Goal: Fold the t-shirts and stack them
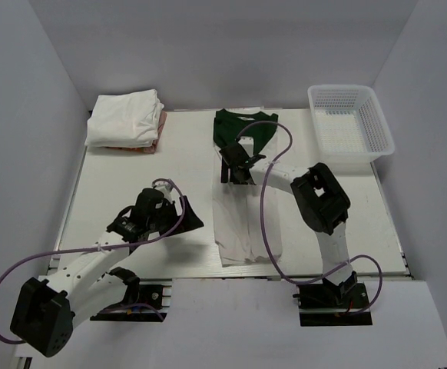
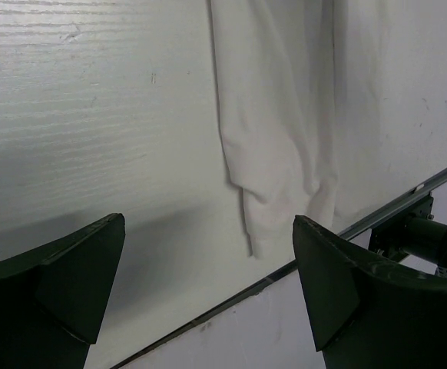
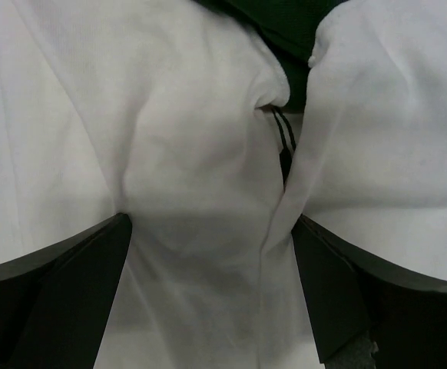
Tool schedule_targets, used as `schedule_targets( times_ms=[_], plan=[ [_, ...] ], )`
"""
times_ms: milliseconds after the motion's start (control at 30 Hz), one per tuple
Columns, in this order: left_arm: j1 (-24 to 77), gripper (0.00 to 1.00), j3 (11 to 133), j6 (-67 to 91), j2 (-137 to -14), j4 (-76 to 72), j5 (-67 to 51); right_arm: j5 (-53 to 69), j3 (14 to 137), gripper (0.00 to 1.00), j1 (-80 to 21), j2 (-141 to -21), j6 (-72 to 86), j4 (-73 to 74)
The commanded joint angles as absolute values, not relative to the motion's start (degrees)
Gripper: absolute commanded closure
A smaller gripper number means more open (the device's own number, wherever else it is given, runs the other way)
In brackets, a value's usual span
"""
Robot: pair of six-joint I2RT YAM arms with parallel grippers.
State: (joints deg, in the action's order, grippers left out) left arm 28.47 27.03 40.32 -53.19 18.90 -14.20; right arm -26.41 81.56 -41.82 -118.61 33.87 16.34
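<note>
Closest up are the two arms along the bottom of the overhead view: left arm (image 1: 93, 265) reaching up and right, right arm (image 1: 323, 207) bending up and left. White desk (image 1: 131, 184) fills most of the frame. Down its middle lies the cream-white shirt (image 1: 243, 223), folded into a long narrow strip, green collar end at the top, hem near the desk's bottom edge. Right jaws are spread apart over the upper part of that strip; the wrist view shows bunched white cloth between them with dark green above, but I can't tell if the tips touch it. Left jaws are wide apart too, holding nothing, over bare desk just left of the strip's lower half. Upper left has a stack of folded white shirts (image 1: 125, 115) with an orange-pink one (image 1: 140, 147) at the bottom. Upper right, a white lattice basket (image 1: 346, 89). Purple cables (image 1: 266, 207) loop off both arms.
</note>
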Motion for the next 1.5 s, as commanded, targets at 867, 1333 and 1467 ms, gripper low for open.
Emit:
schedule_targets(
  times_ms=[867, 1333, 1467],
  plan=[
    [44.47, 0.06, 30.32, 40.43, -76.63, 11.43, -22.32, 2.90, 34.46, 0.10, -36.39, -62.67, 40.60, 22.67],
    [47.90, 0.57, 32.34, 43.77, -85.25, 12.04, -16.26, 13.34, 20.40, 0.10, -34.72, -55.90, 44.56, 17.32],
    [47.90, 0.84, 32.34, 44.91, -85.78, 12.04, -15.21, 14.76, 18.99, 0.12, -34.72, -57.48, 44.56, 15.12]
  ],
)
